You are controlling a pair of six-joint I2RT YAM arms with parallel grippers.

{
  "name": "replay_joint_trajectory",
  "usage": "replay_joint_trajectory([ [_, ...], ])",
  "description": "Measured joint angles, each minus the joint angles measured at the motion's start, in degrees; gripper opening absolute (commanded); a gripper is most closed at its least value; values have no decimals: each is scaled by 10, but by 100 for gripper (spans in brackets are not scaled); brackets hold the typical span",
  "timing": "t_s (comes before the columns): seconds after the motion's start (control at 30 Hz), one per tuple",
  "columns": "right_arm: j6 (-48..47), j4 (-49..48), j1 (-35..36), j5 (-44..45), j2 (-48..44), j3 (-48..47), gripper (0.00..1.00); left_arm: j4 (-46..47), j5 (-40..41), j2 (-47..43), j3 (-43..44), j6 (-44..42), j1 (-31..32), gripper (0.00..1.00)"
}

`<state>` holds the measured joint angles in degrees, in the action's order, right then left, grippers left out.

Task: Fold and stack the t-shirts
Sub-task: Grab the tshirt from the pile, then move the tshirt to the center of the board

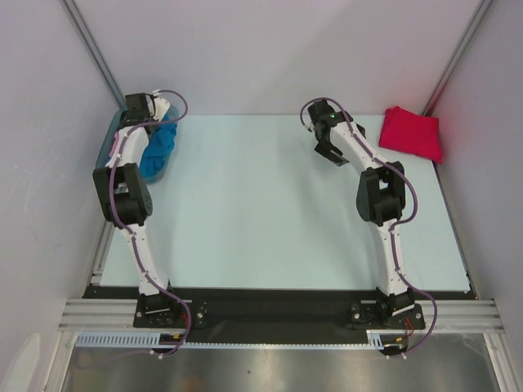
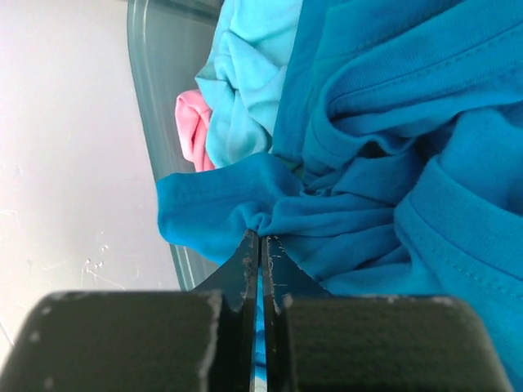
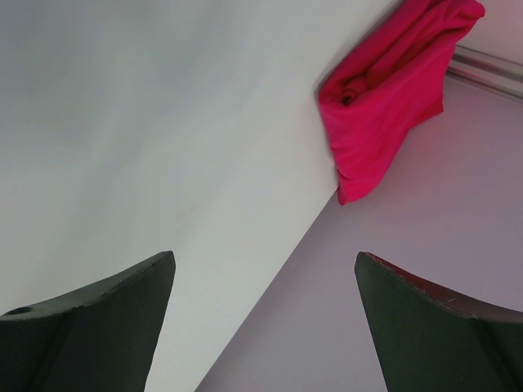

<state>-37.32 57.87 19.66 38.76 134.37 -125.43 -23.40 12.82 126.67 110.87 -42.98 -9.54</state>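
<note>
1. Upper left of the worktop (image 1: 270,212), the blue t-shirt (image 2: 392,163) spills from the bin (image 2: 155,73). It looks limp and light, so grab a bunched fold.
2. Red t-shirt (image 1: 411,132) lies folded, upper right.
3. Left tool (image 2: 260,245) pinches a blue fold; right tool (image 3: 263,257) gapes wide, empty.
4. Turquoise shirt (image 2: 249,73) and pink shirt (image 2: 194,126) are half-buried, edges hidden.

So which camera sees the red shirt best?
The top external view: the whole red shirt shows, folded at the far right corner of the table. The right wrist view has it bigger but tilted and cut off at the top. The left wrist view misses it, showing the blue, turquoise and pink shirts.
</note>
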Motion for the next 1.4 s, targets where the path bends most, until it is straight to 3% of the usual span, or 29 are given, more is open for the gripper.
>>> replay_joint_trajectory([
  [0.17, 0, -7, 0, -3, 0, 4, 100, -29, -48, -27, 0, 26, 12, 0],
  [0.37, 0, -27, -3, -14, 1, 16, 100, -73, -167, -159, 0, 62, 75, 0],
  [0.53, 7, -42, -15, -19, 9, 16, 100, -80, -305, -271, 34, 103, 150, 0],
  [0.7, 35, -47, -50, -24, 30, 5, 100, -82, -448, -332, 40, 151, 174, 0],
  [1.07, 71, -60, -148, -21, 56, -42, 100, -110, -637, -331, 91, 261, 228, 0],
  [1.4, 79, -60, -138, -43, 55, -32, 100, -108, -666, -273, 158, 316, 228, 0],
])
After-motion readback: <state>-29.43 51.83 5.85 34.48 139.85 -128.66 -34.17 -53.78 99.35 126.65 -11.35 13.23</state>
